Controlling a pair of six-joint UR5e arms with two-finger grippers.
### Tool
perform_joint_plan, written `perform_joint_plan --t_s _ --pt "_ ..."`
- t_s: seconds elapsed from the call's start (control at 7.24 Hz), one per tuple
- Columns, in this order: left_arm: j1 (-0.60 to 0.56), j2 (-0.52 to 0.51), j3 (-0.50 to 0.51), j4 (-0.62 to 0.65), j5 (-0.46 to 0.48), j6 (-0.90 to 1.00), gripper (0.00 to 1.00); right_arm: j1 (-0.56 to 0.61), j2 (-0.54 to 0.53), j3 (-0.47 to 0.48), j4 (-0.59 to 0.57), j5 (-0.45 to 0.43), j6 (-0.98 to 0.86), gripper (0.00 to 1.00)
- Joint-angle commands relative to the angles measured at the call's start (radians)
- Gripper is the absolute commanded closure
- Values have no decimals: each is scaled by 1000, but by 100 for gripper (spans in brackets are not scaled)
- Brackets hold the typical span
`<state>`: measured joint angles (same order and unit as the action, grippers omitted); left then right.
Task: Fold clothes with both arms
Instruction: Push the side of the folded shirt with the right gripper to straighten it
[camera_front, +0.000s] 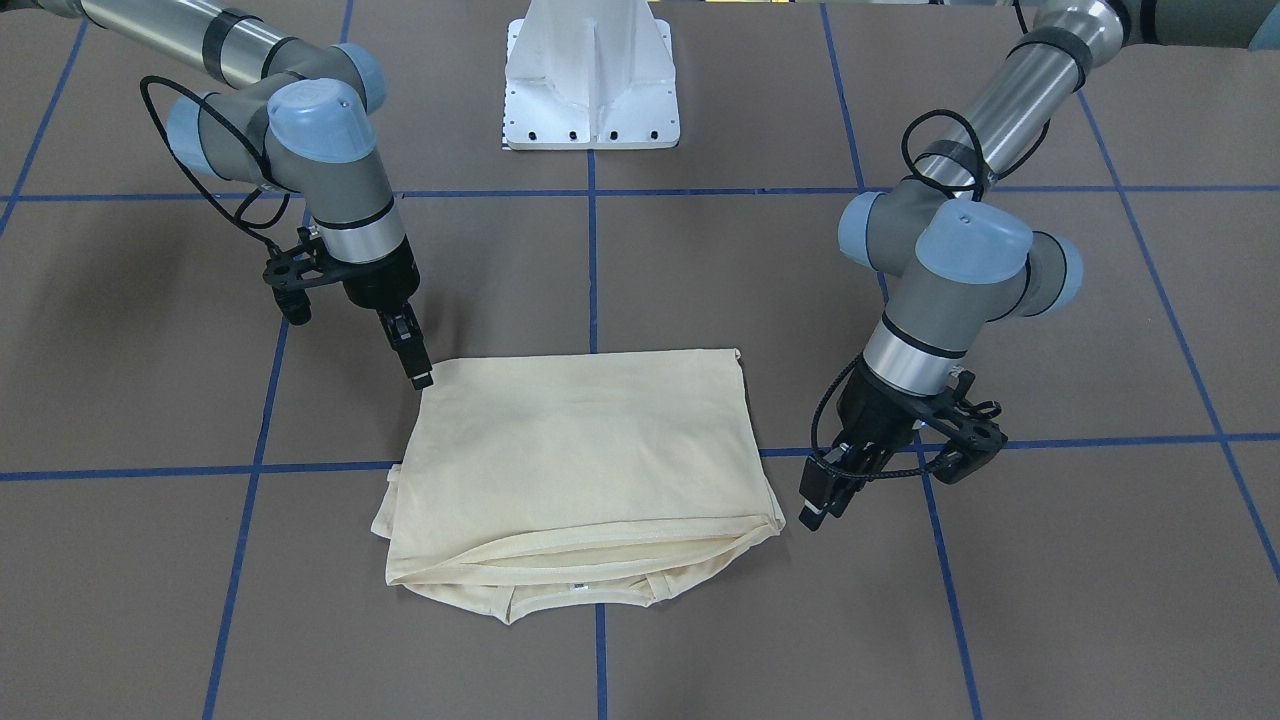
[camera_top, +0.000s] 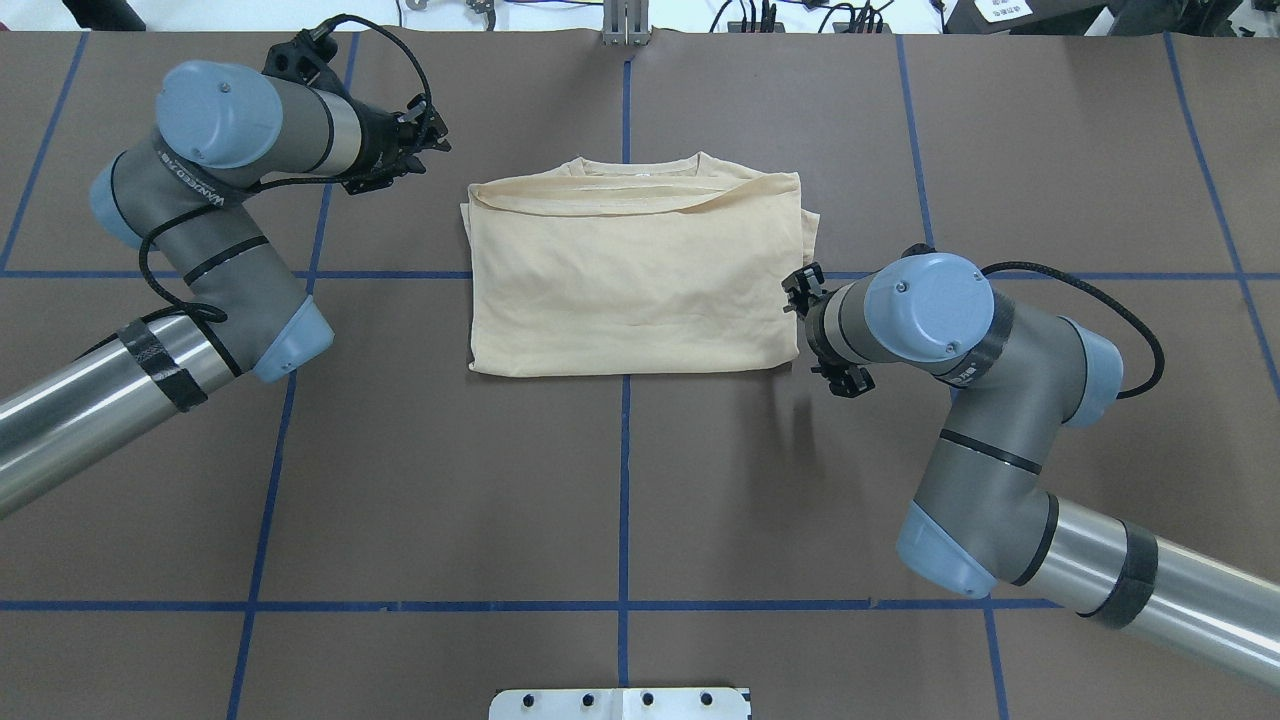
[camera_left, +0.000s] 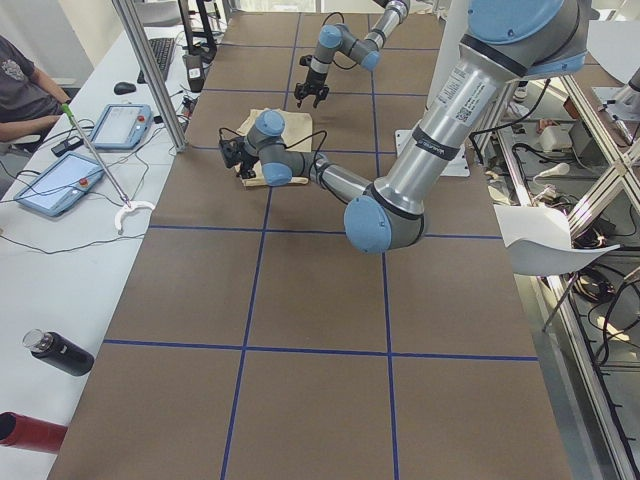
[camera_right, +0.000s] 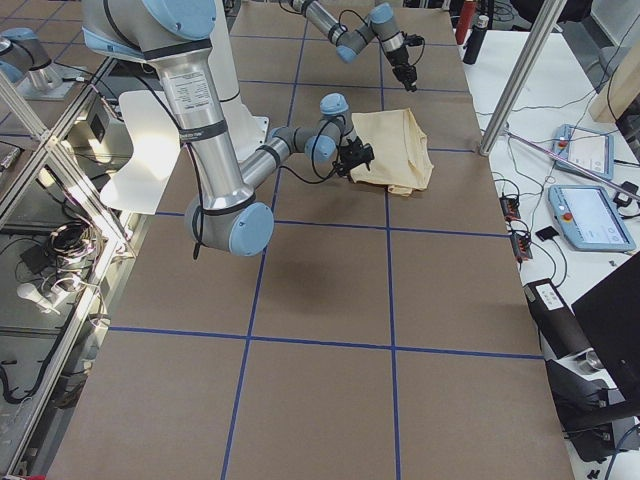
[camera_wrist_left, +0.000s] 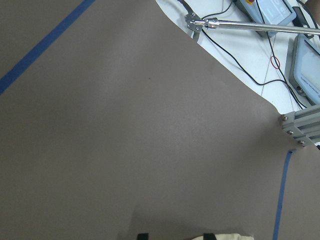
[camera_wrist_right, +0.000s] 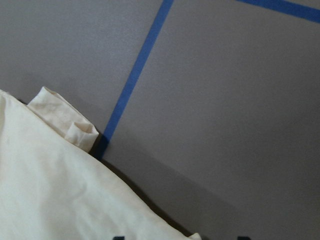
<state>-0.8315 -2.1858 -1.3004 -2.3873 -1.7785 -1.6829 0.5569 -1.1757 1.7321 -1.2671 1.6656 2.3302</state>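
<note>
The cream-yellow shirt (camera_front: 580, 460) lies folded into a flat rectangle at the table's middle (camera_top: 630, 290). Its collar and small white tag (camera_front: 577, 588) are at the edge far from the robot, and the print is hidden. My left gripper (camera_front: 818, 510) hovers just off the shirt's far corner on its own side (camera_top: 435, 150). It is open and holds nothing. My right gripper (camera_front: 420, 378) is at the shirt's near corner on its side, open, fingertips right at the cloth edge. The right wrist view shows that shirt corner (camera_wrist_right: 50, 190) between the spread tips.
The white pedestal (camera_front: 590, 80) stands at the robot's edge of the table. Blue tape lines (camera_top: 624, 470) cross the brown mat. Beyond the far edge are tablets (camera_left: 120, 125), cables, a metal post (camera_left: 150, 70) and a seated operator (camera_left: 20, 80).
</note>
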Motion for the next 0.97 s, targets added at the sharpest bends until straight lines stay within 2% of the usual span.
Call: perform_joint_plan --t_s 0.0,0.83 --pt "0 3 -5 0 2 0 52 -21 -4 -19 0 -4 -3 20" --pt "0 23 -7 0 16 3 52 -31 22 -48 0 -12 -11 25"
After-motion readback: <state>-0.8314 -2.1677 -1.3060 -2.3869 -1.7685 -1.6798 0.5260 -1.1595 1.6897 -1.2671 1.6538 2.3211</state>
